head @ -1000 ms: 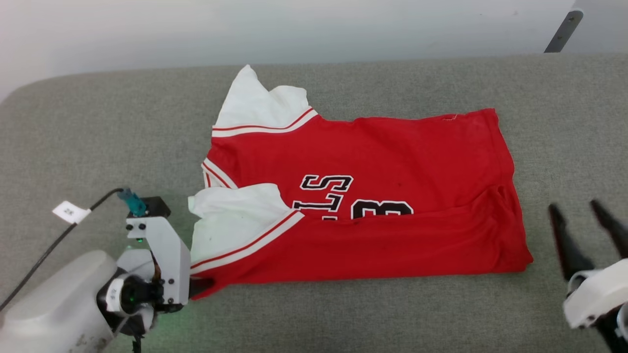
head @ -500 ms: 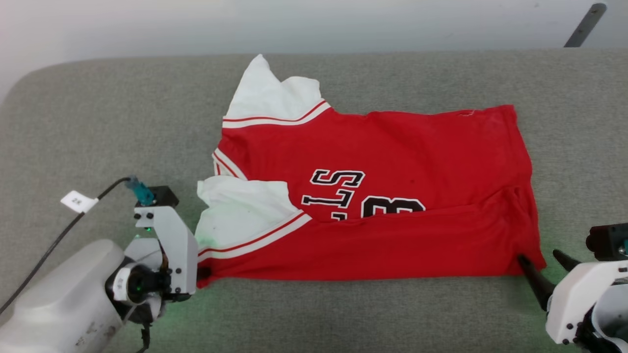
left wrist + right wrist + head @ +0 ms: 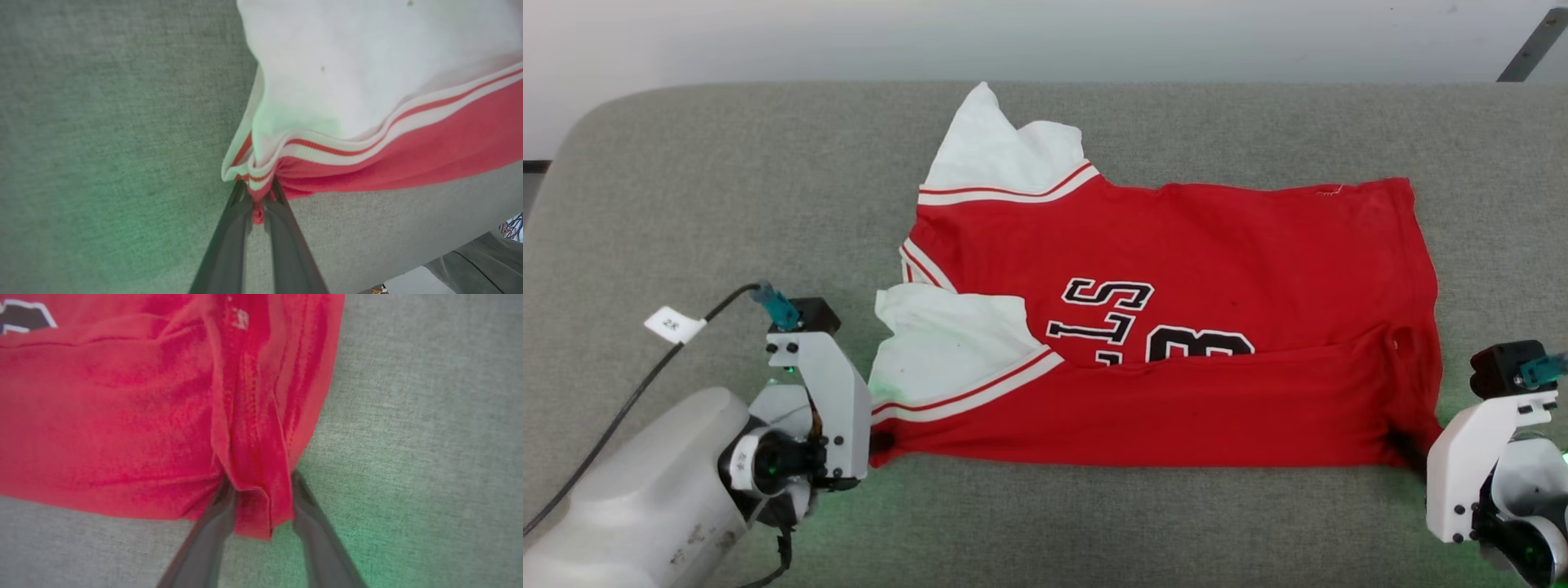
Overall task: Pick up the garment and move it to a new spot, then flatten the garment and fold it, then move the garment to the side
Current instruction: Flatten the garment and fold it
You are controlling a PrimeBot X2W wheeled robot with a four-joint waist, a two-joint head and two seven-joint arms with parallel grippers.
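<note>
The garment [image 3: 1176,269], a red jersey with white sleeves and black-white letters, lies folded lengthwise on the grey padded surface [image 3: 727,188]. My left gripper [image 3: 880,445] is at its near-left corner. In the left wrist view the gripper [image 3: 258,200] is shut on a pinch of the garment [image 3: 367,102] at the striped trim. My right gripper [image 3: 1405,445] is at the near-right corner. In the right wrist view its jaws [image 3: 261,486] stand apart on either side of the hem of the garment [image 3: 122,416], with cloth between them.
A cable with a white tag [image 3: 674,325] runs from my left wrist across the surface. A dark metal bar [image 3: 1531,45] leans at the top right beyond the far edge. The surface's near edge shows in the left wrist view [image 3: 408,269].
The head camera has shifted. My right gripper came in from the right and down onto the garment's near-right corner, its fingers now straddling the hem. My left gripper stays at the near-left corner.
</note>
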